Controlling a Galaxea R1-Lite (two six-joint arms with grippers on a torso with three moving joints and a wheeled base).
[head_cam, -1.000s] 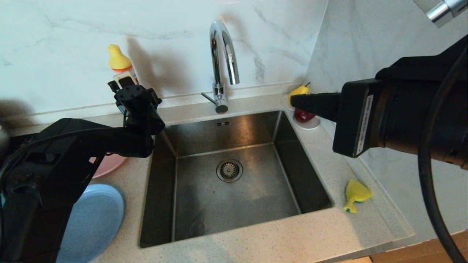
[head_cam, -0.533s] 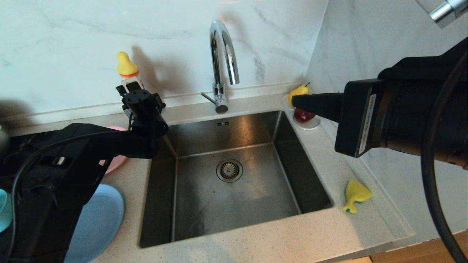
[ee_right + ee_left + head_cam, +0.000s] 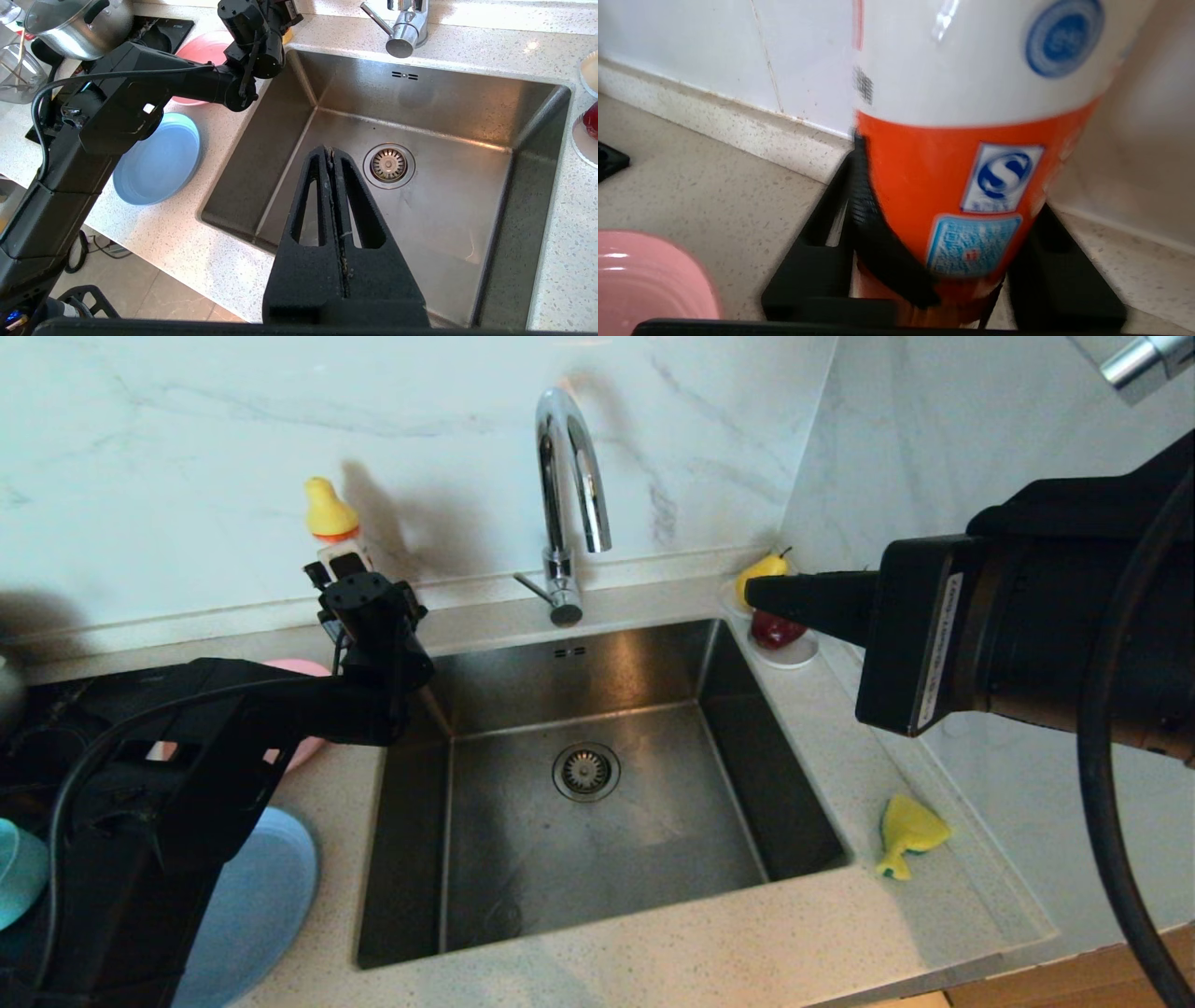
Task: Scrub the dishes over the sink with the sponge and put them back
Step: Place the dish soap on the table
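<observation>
My left gripper [image 3: 338, 567] is shut on the orange bottle with a yellow cap [image 3: 329, 513], held upright at the back wall left of the sink [image 3: 597, 868]. In the left wrist view the bottle [image 3: 971, 93] fills the space between the black fingers [image 3: 859, 196]. The pink plate [image 3: 303, 667] lies under that arm, the light-blue plate [image 3: 252, 896] nearer the front, and the teal bowl [image 3: 14, 877] at the far left edge. The yellow sponge [image 3: 907, 831] lies on the counter right of the sink. My right gripper [image 3: 329, 151] hangs shut and empty above the basin.
A curved chrome tap [image 3: 565, 457] stands behind the sink. Two white saucers, one with a pear [image 3: 761, 567] and one with a red fruit, sit at the back right corner. A steel pot [image 3: 79, 23] stands on the black hob to the left.
The left gripper has carried the bottle to the right and lower, closer to the back wall. More of the teal bowl now shows. The right arm has not moved.
</observation>
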